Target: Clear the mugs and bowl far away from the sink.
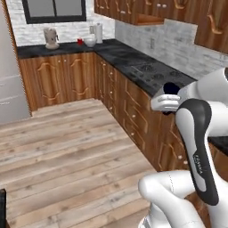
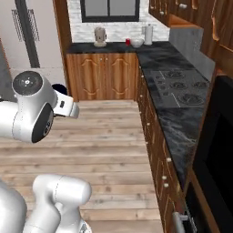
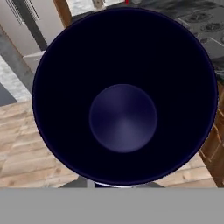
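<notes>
The dark navy mug (image 3: 123,98) sits right in front of the hand camera, mouth towards it, gripped by the end effector (image 1: 168,99) above the wooden floor (image 1: 67,142) beside the black stone bench (image 1: 133,60). Far off, the glossy red mug (image 1: 80,41) and a pale bowl (image 1: 90,42) stand close together on the back bench, near the tan coffee machine (image 1: 51,39).

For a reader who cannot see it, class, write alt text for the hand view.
The dark navy inside of a round mug takes up most of the frame, seen straight down to its paler circular bottom. Behind it lie pale wooden floor planks, brown wooden cabinets and a black stove top.
</notes>
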Controlling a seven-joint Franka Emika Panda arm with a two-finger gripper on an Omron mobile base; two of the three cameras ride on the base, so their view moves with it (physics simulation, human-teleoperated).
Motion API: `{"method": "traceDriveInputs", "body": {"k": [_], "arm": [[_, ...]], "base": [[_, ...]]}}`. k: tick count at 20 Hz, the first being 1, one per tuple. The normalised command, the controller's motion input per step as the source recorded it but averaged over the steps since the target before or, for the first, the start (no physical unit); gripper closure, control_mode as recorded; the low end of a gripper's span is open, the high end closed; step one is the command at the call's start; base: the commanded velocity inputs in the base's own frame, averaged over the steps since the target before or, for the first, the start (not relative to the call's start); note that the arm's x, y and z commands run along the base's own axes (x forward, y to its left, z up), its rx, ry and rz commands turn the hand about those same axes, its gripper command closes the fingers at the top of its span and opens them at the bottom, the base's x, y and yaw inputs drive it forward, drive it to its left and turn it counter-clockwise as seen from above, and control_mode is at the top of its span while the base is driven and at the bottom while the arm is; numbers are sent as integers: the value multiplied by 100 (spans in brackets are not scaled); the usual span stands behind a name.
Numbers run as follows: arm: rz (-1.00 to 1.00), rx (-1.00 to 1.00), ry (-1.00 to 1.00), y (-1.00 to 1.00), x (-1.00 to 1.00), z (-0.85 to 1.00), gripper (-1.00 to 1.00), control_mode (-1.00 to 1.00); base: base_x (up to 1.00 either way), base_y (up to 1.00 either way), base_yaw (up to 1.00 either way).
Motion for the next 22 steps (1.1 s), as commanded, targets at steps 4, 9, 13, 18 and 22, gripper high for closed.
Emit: {"method": "traceDriveInputs", "body": {"k": [4,9,13,18,22], "arm": [[0,0,0,0,0,0,100,100],[0,0,0,0,0,0,100,100],[0,0,0,0,0,0,100,100],[0,0,0,0,0,0,100,100],[0,0,0,0,0,0,100,100]], "base": [[100,27,0],[100,18,-1],[100,9,0],[100,5,0],[100,10,0]]}}
